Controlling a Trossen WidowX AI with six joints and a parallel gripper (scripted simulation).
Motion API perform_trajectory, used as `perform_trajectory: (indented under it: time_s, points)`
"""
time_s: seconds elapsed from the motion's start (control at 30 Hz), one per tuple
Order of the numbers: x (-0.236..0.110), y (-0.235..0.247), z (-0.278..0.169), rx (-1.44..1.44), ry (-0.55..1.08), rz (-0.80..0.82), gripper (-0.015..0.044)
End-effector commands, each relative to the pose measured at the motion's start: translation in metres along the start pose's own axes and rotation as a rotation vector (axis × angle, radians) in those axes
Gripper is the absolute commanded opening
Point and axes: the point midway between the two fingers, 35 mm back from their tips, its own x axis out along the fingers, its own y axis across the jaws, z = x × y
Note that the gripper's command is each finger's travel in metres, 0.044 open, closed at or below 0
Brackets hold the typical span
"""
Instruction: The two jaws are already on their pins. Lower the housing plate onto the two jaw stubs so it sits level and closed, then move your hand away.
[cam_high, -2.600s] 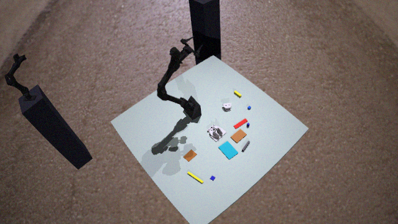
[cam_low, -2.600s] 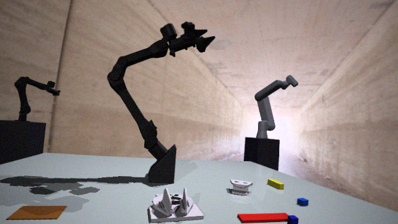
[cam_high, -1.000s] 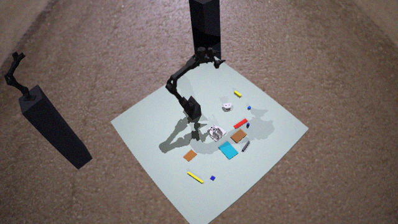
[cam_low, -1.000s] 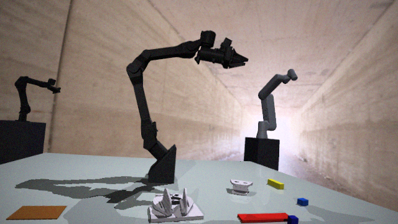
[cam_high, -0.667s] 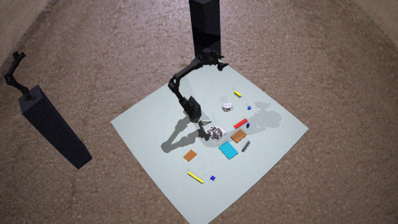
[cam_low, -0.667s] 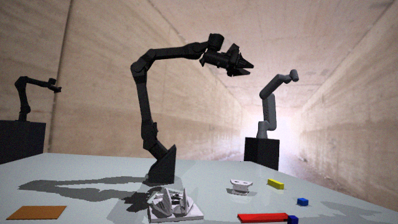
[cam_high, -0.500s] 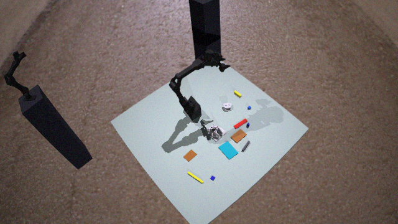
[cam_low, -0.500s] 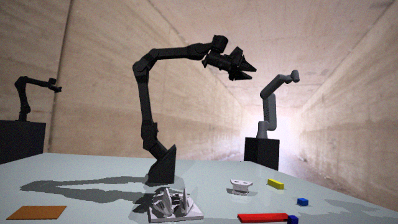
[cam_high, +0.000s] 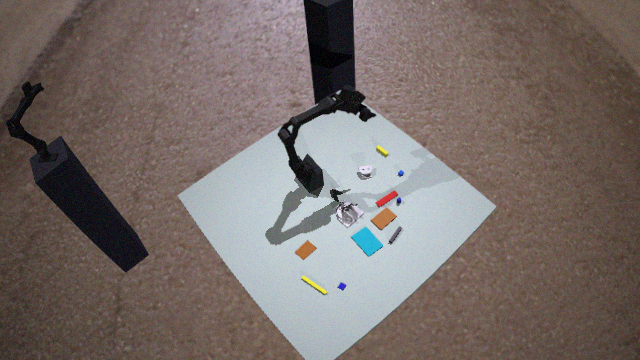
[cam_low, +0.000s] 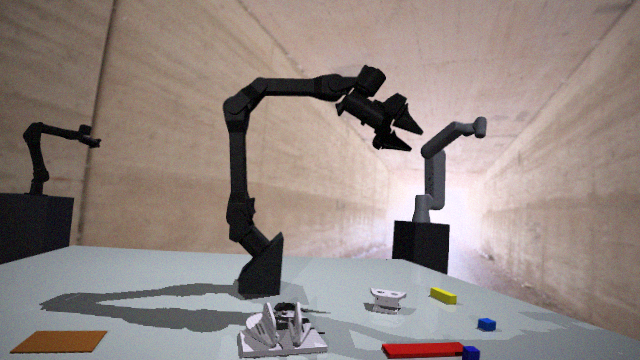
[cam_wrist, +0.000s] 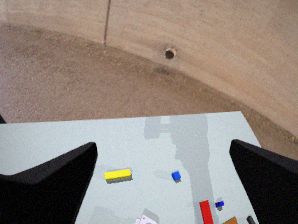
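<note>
The white base with two upright jaws stands at the front of the table in the exterior view. The jaws lean outward, with a gap between them. The white housing plate is apart from the base, further back and to the right in the exterior view. Its wide top, with small holes, faces up. It is cut off at the bottom edge of the wrist view. My gripper is open and empty, high above the table, pointing forward and down. It touches neither part.
A red bar, a yellow block and a blue cube lie around the plate. Orange tiles and a cyan tile lie nearer the front. Dark shapes lie beside the base.
</note>
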Motion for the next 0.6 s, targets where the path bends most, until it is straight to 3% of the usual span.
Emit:
perform_trajectory:
  time_s: [0.0, 0.57]
  points:
    - [0.015, -0.004, -0.014, -0.067, 0.065, 0.008, 0.044]
    - [0.055, -0.009, -0.068, -0.307, 0.275, 0.09, 0.044]
